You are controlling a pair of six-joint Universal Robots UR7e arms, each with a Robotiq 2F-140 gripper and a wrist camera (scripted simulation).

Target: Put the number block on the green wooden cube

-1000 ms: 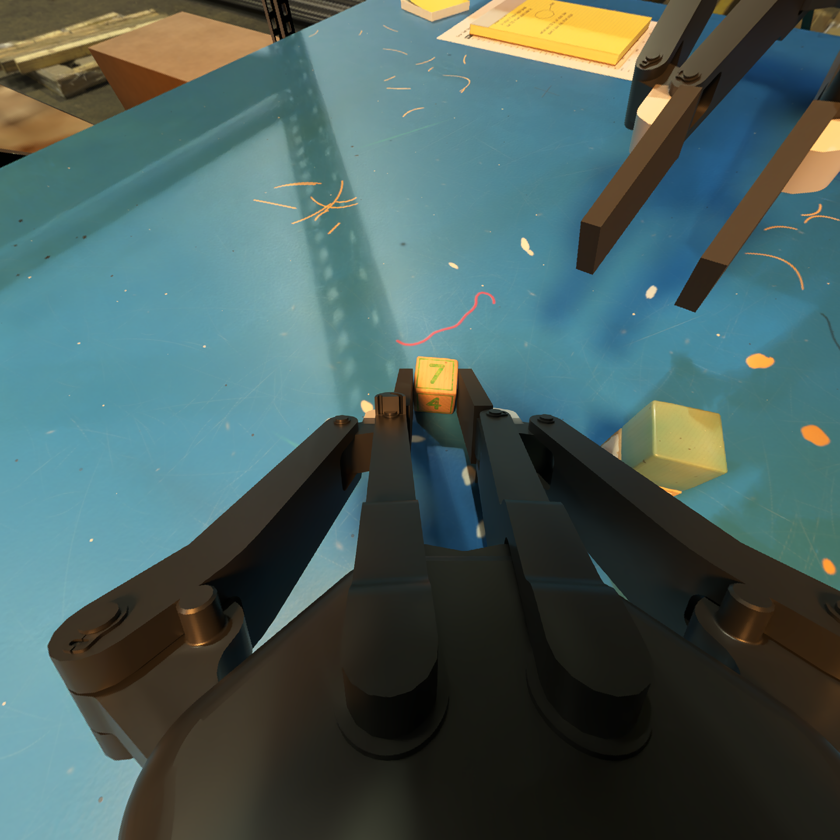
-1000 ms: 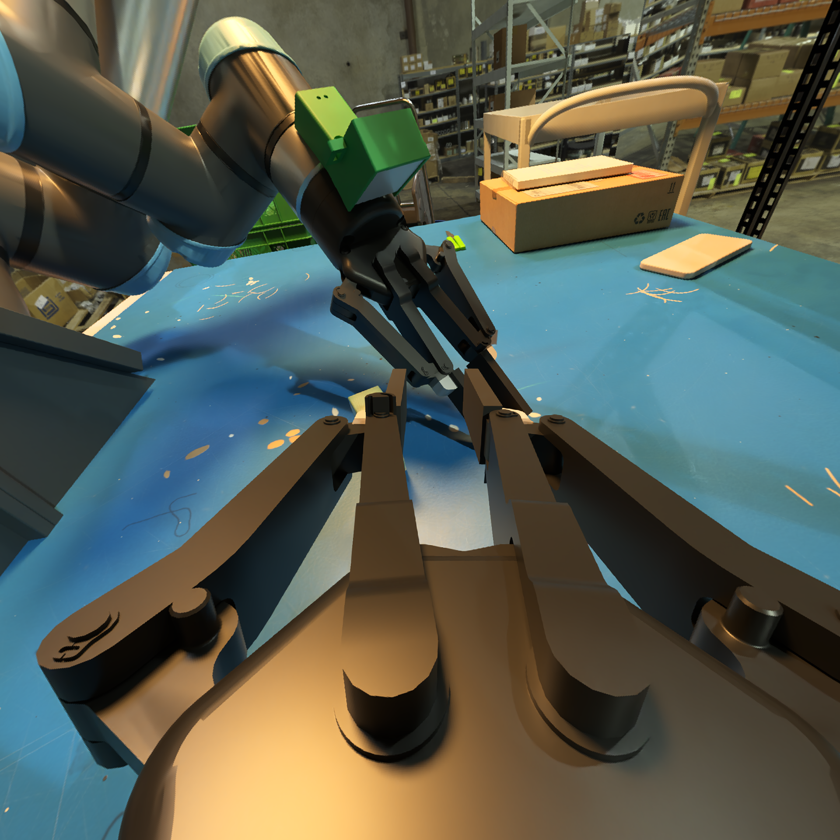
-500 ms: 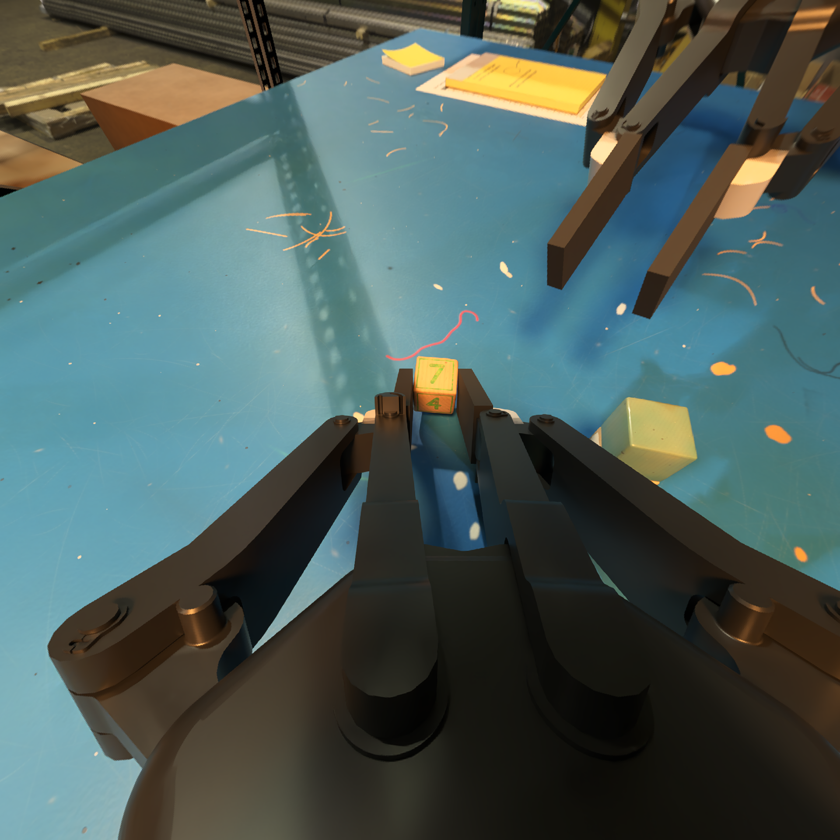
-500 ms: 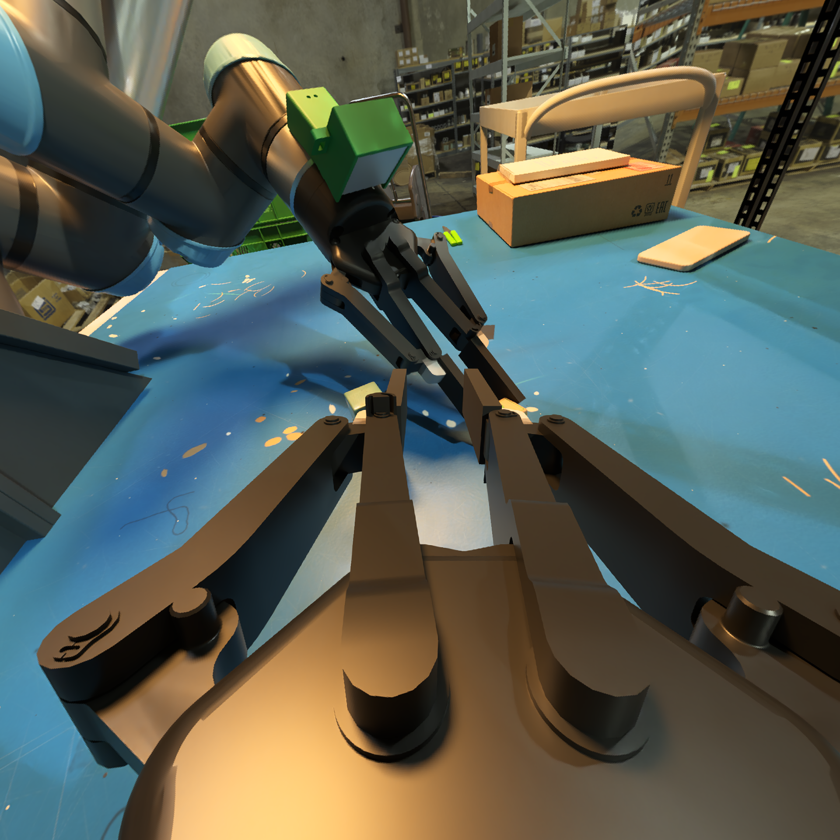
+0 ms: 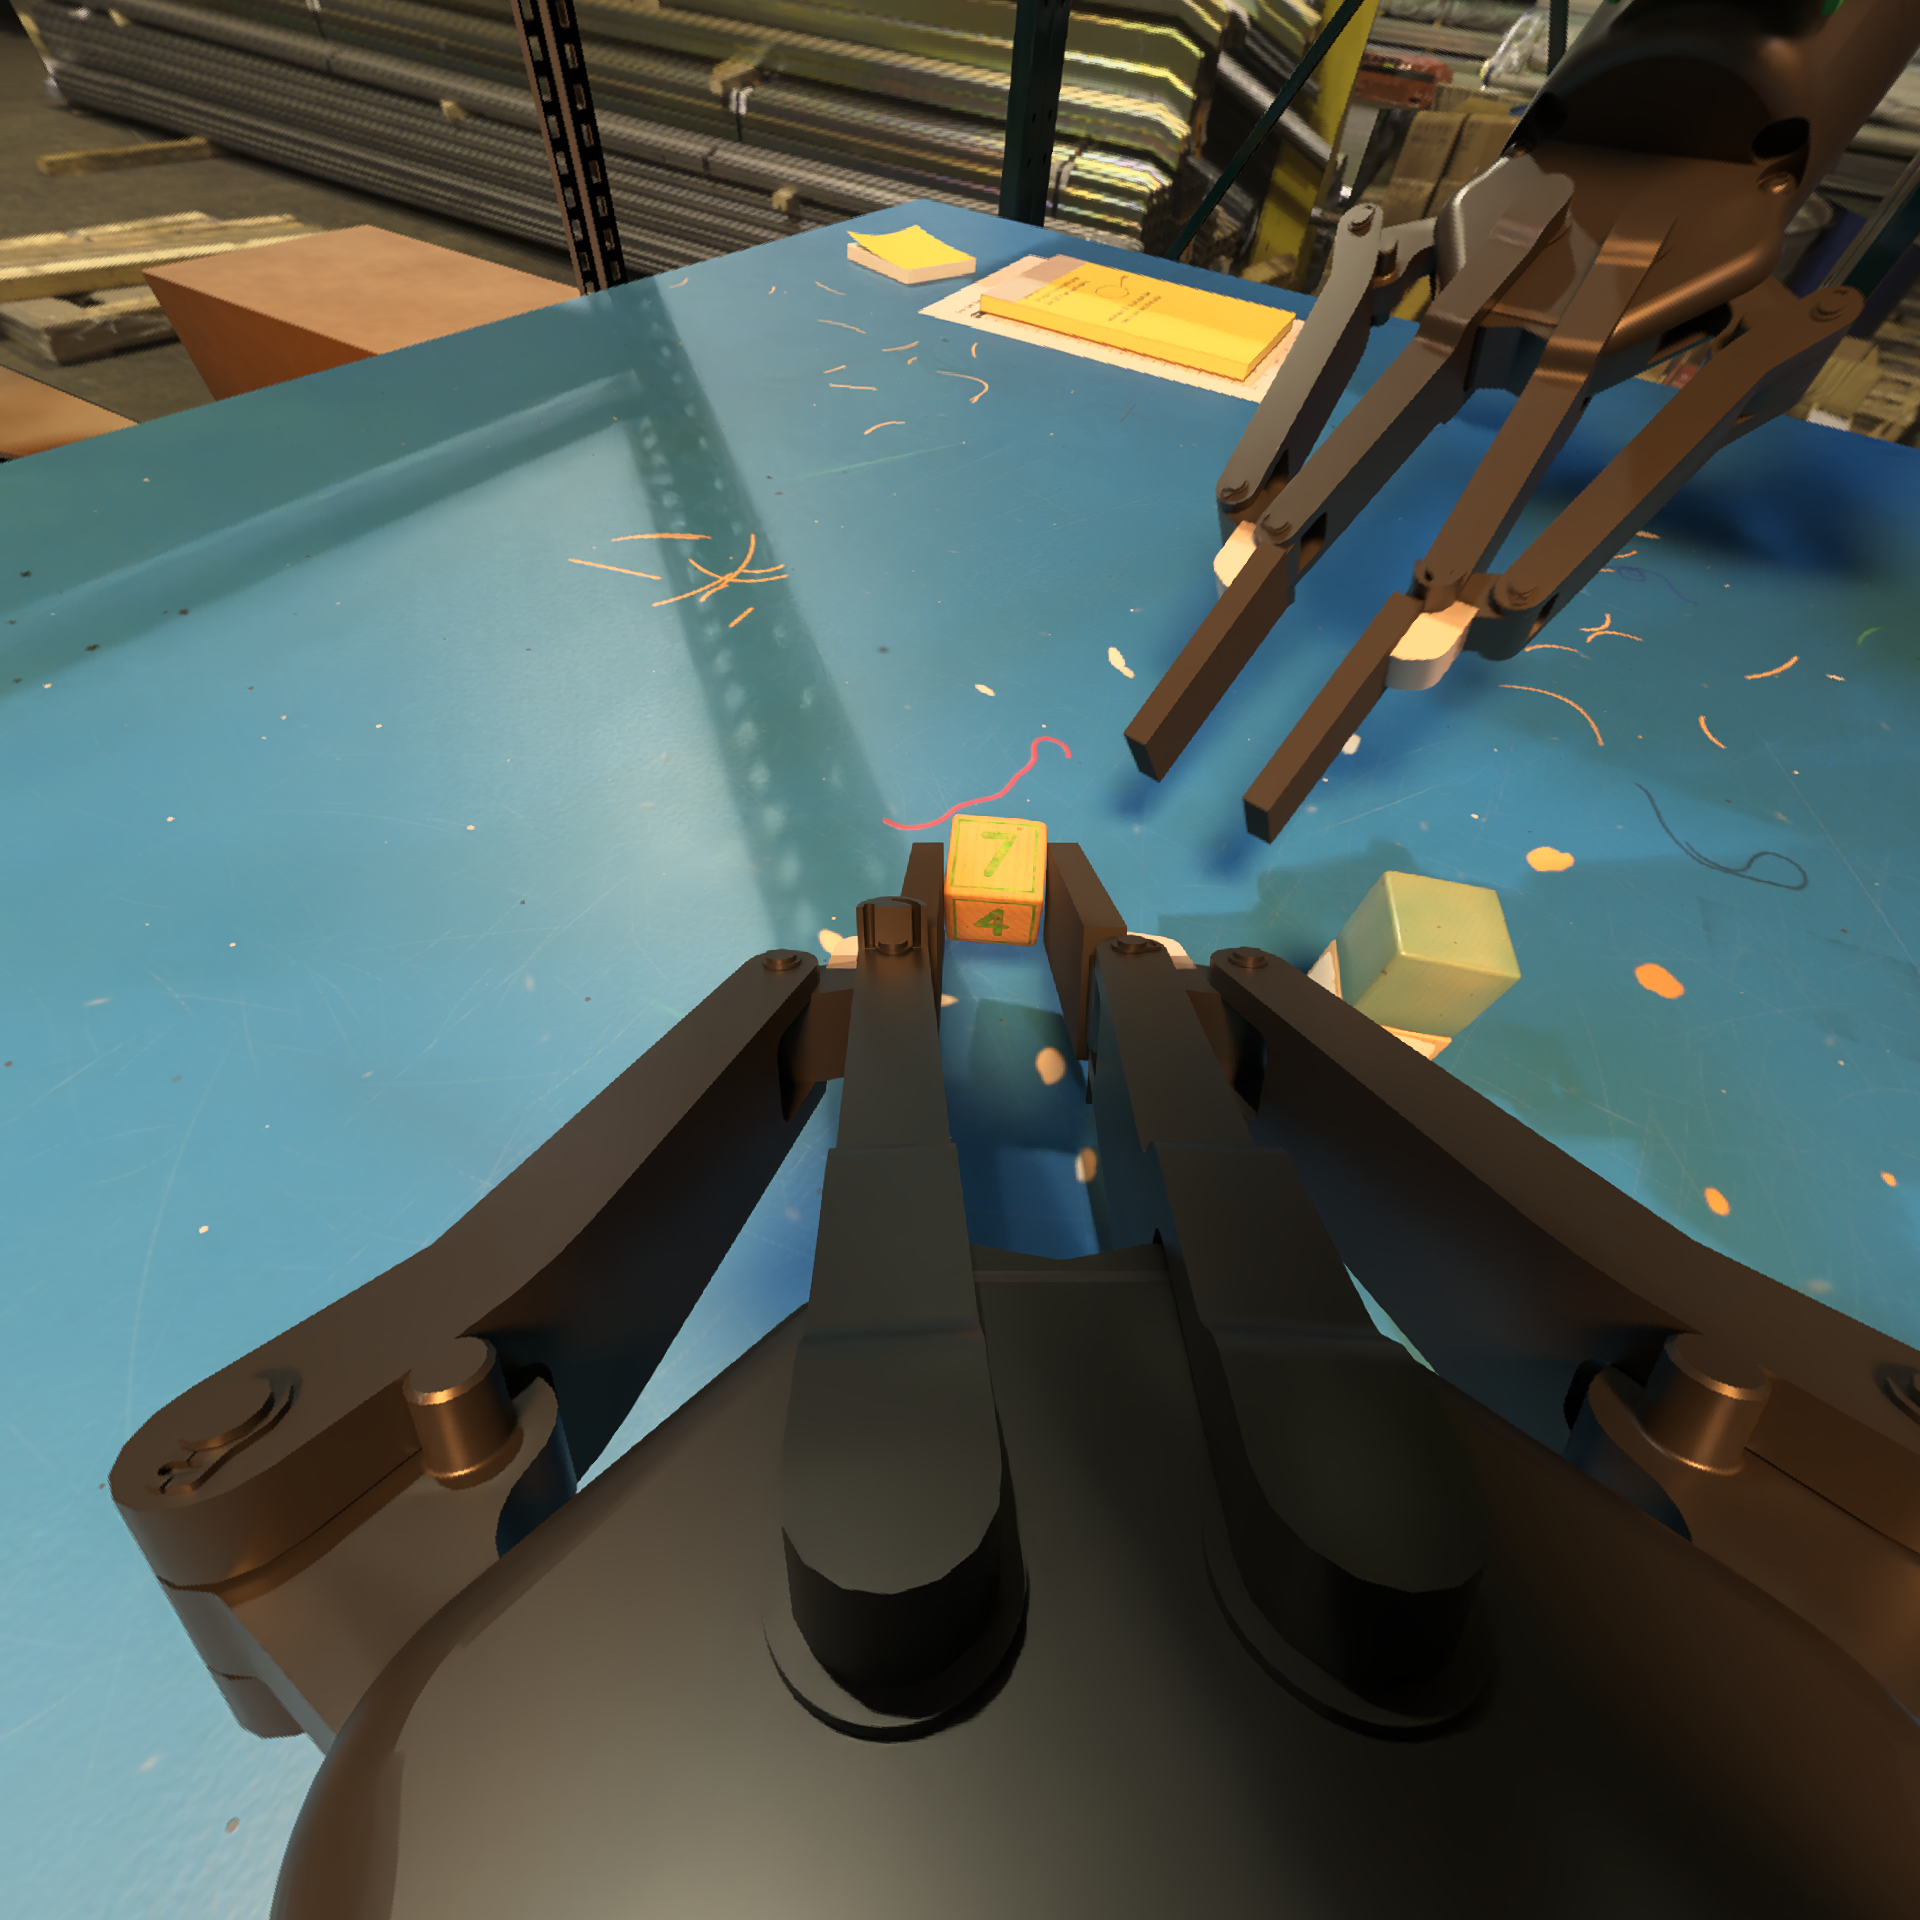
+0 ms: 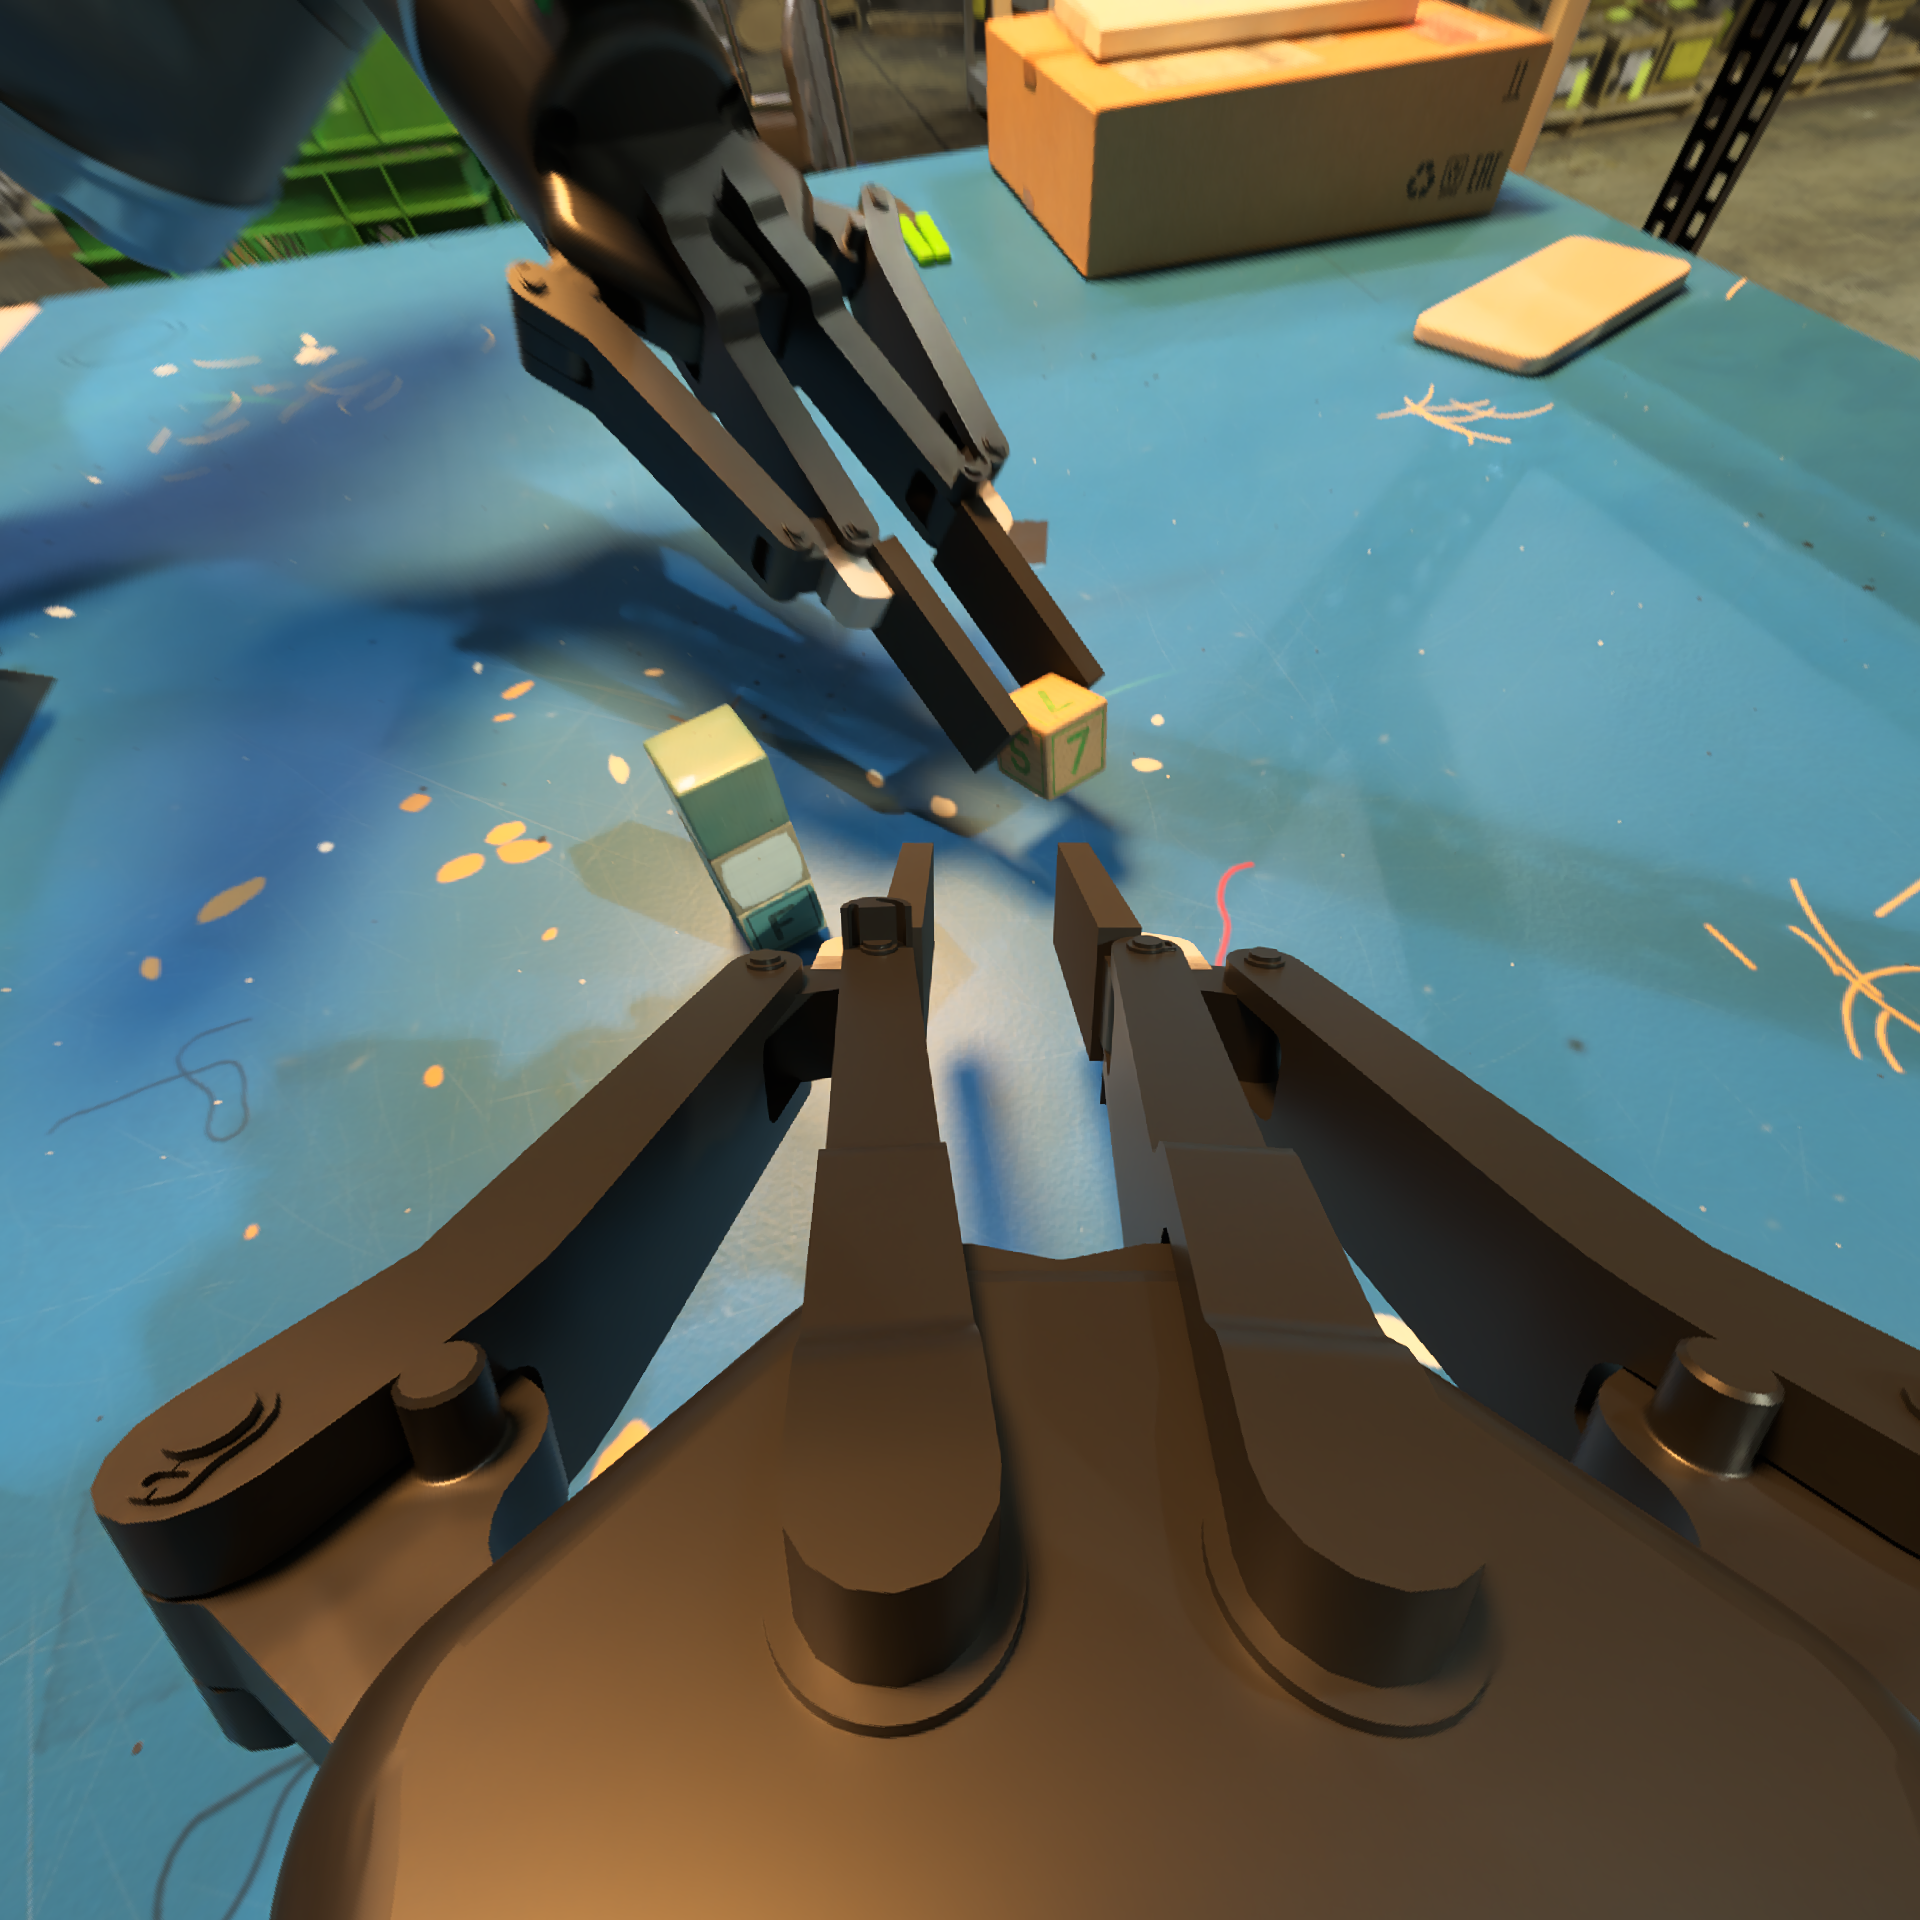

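The left gripper [image 5: 995,883] has its fingers [image 5: 1081,899] closed on the number block [image 5: 995,878] — an orange wooden cube with green figures — and carries it clear of the blue desk [image 5: 416,831], its shadow falling on the surface below in the right wrist view. The green wooden cube [image 5: 1429,951] sits atop a short stack of blocks just to the right of the held block, apart from it. The right gripper [image 6: 992,894] hangs above the desk near the stack, fingers [image 6: 1086,904] parted and empty — a yellow book [image 5: 1138,317] and a sticky-note pad [image 5: 914,252] lie at the far edge.
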